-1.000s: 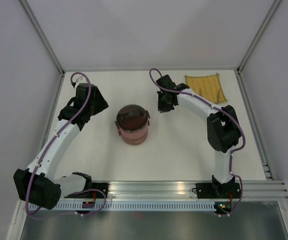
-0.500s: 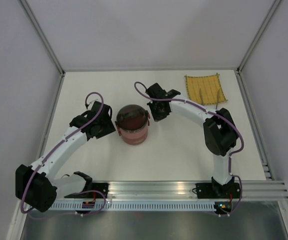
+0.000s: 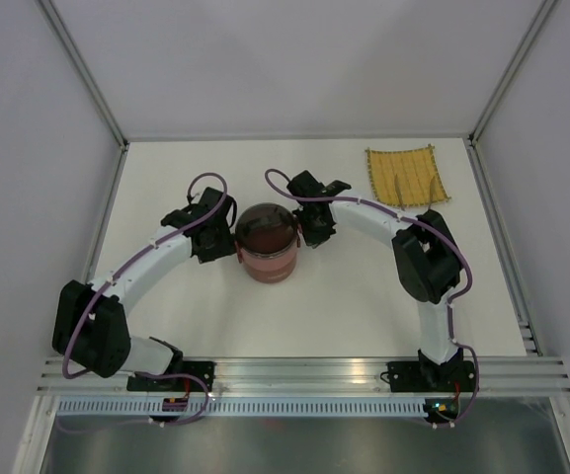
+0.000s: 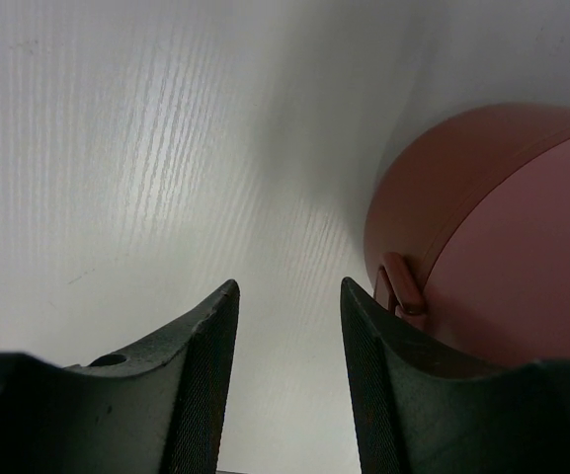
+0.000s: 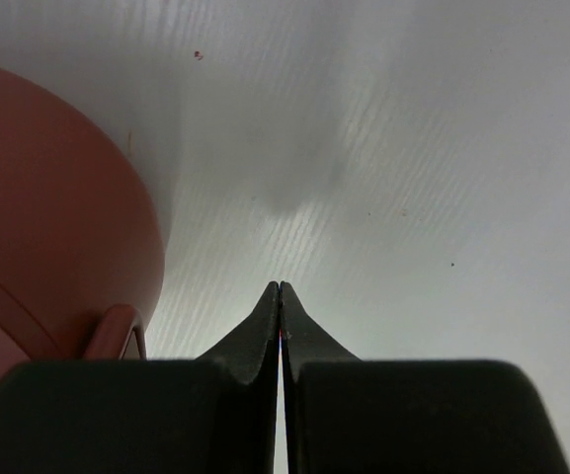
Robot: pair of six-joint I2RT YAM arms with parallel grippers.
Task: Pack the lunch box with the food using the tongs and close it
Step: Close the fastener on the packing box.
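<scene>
- At mid-table, the dark-red round stacked lunch box [image 3: 266, 245] stood between both arms.
- Left gripper [image 4: 289, 296]: jaws apart, empty, just beside its small red side clasp [image 4: 403, 291]; a misaligned closure could shove the stack.
- Right gripper [image 5: 281, 291]: clenched, empty; a nudge could topple it.

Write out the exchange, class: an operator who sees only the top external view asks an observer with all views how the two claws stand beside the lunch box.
Operator: Is the left claw open?
Observer: Yes, it is open, and only bare table shows in the gap.
Operator: And the right claw?
Observer: It is shut tight, with nothing held.
</scene>
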